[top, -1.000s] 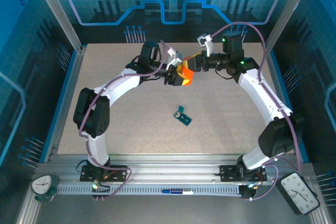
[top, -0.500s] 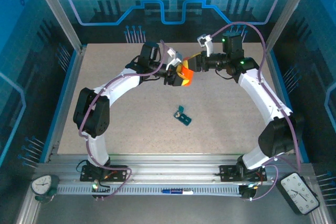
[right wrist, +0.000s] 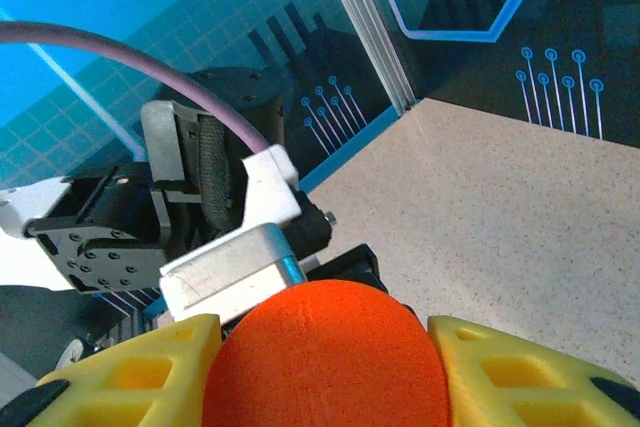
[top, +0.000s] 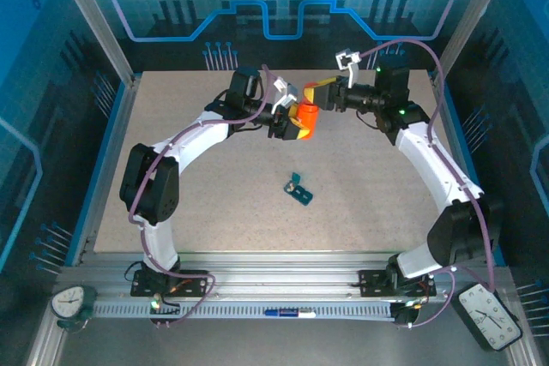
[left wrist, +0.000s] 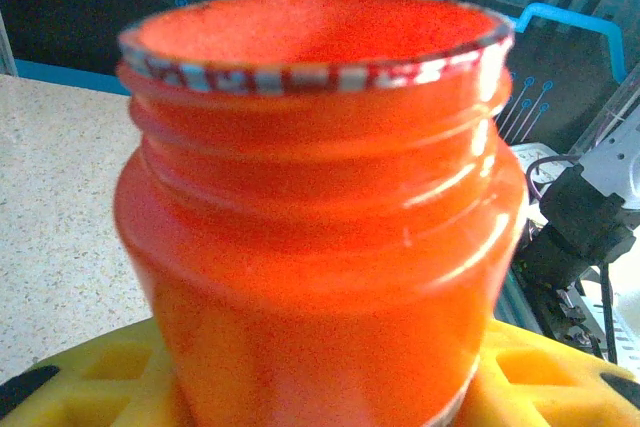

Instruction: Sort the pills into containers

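You have the pill box [top: 298, 189] lying on the table [top: 206, 203] near its middle, well apart from both grippers. Farther back, your left gripper [top: 294, 129] is closed partway around the lower body of the orange bottle [left wrist: 320, 227], whose mouth is uncovered. Just beside the bottle, your right gripper [top: 319, 92] has its yellow fingers [right wrist: 135, 377] closed narrowly on the round orange cap [right wrist: 325, 357], held apart from the bottle's rim

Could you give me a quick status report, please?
Left tool shut on orange bottle, mouth open. Right tool shut on cap, apart from bottle. Pill box on table, untouched. Nothing blocking it.
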`<state>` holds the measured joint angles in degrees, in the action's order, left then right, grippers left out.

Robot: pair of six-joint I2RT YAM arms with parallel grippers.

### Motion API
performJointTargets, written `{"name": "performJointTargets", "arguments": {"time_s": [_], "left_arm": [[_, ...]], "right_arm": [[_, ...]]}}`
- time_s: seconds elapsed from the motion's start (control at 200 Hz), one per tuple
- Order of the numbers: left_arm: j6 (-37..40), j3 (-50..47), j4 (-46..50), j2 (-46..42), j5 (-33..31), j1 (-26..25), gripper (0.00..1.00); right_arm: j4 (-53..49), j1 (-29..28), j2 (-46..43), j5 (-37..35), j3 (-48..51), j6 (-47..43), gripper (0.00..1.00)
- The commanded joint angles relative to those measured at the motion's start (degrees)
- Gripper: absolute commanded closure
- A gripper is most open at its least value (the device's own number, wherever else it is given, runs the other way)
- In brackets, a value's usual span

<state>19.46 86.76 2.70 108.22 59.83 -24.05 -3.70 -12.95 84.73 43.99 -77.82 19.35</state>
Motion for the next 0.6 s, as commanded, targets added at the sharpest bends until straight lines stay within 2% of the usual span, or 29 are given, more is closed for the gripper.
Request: {"name": "performJointTargets", "arguments": {"time_s": [0.0, 0.595], "left_arm": [[0.1, 2.2, 0.1, -0.8, 1.9, 0.4, 1.0], [0.4, 2.9, 0.8, -1.0, 1.7, 0.4, 1.0]], "right_arm": [[3.2, 0.6, -1.3, 0.5, 0.9, 0.6, 0.8], [2.5, 0.4, -1.5, 2.3, 5.9, -0.5, 0.8]]}}
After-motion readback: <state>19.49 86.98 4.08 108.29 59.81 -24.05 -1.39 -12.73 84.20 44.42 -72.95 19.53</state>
